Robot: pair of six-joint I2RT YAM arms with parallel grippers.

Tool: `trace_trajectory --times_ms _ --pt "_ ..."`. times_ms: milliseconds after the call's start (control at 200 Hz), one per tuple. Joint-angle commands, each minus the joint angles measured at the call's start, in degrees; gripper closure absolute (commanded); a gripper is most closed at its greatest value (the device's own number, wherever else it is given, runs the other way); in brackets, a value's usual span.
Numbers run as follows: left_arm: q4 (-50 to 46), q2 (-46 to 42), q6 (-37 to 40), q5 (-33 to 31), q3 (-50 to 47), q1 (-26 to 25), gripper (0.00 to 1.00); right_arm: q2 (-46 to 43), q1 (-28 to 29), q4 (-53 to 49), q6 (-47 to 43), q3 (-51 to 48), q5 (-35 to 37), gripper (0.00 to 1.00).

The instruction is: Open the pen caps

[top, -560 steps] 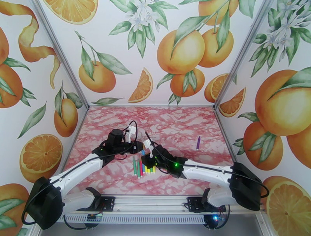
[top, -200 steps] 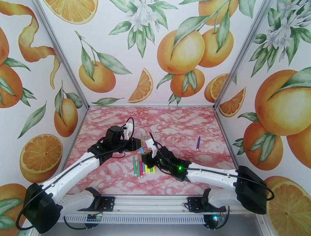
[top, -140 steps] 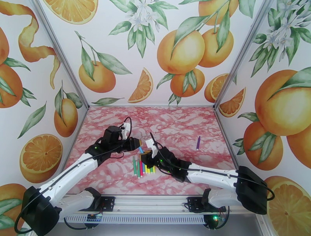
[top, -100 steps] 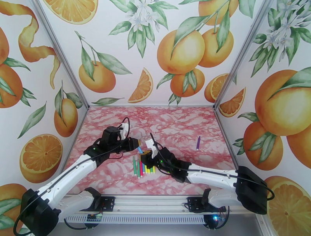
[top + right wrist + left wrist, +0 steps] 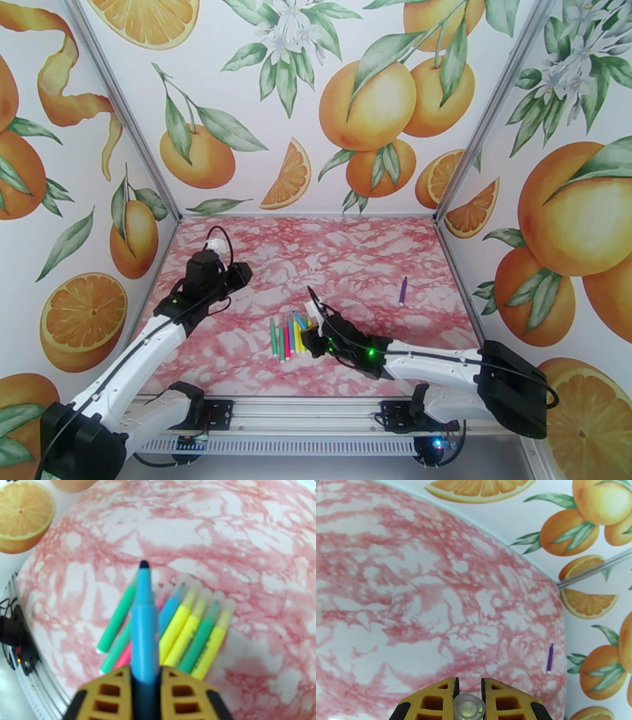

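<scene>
My right gripper [image 5: 145, 672] is shut on a blue pen [image 5: 143, 630] whose dark tip is bare and points away from the wrist. It hovers over a row of several pens [image 5: 185, 636], green, pink, blue and yellow, lying side by side on the table; the top view shows this row [image 5: 286, 338] beside the right gripper [image 5: 310, 338]. My left gripper [image 5: 468, 682] is shut on a small clear pen cap [image 5: 469, 708], seen end-on between its yellow fingers [image 5: 439, 695]. From above, the left gripper [image 5: 242, 273] is over the table's left side, well apart from the pens.
A lone purple pen [image 5: 403, 290] lies at the right of the pink marbled table [image 5: 355, 253], also visible as the purple pen [image 5: 550, 657] in the left wrist view. Orange-printed walls enclose the table on three sides.
The left gripper has pulled away to the left and back with the cap. The right gripper has come nearer and lower with the blue pen, over the row of pens.
</scene>
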Motion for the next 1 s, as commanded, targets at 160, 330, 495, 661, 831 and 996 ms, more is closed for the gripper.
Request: trace_trajectory --times_ms 160,330,495,661,831,996 --pt "-6.5 3.7 11.0 -4.7 4.1 0.4 1.00 -2.9 -0.3 -5.4 -0.5 2.8 6.3 1.00" --pt "-12.0 7.5 16.0 -8.8 7.3 0.4 1.00 -3.9 -4.3 -9.4 -0.6 4.8 6.8 1.00" --pt "-15.6 11.4 19.4 -13.9 10.0 0.5 1.00 -5.4 -10.4 -14.7 -0.6 6.9 8.4 1.00" --pt "-17.4 15.1 21.9 -16.8 12.5 1.3 1.00 -5.6 -16.7 -19.9 -1.2 9.2 11.7 1.00" --pt "-17.2 19.6 24.2 -16.5 14.1 3.4 1.00 -4.9 -24.9 -19.9 -2.4 9.6 9.2 1.00" --pt "-16.6 24.2 25.8 -16.0 15.0 6.5 1.00 -2.4 -32.0 -21.2 -4.0 11.3 8.1 1.00"
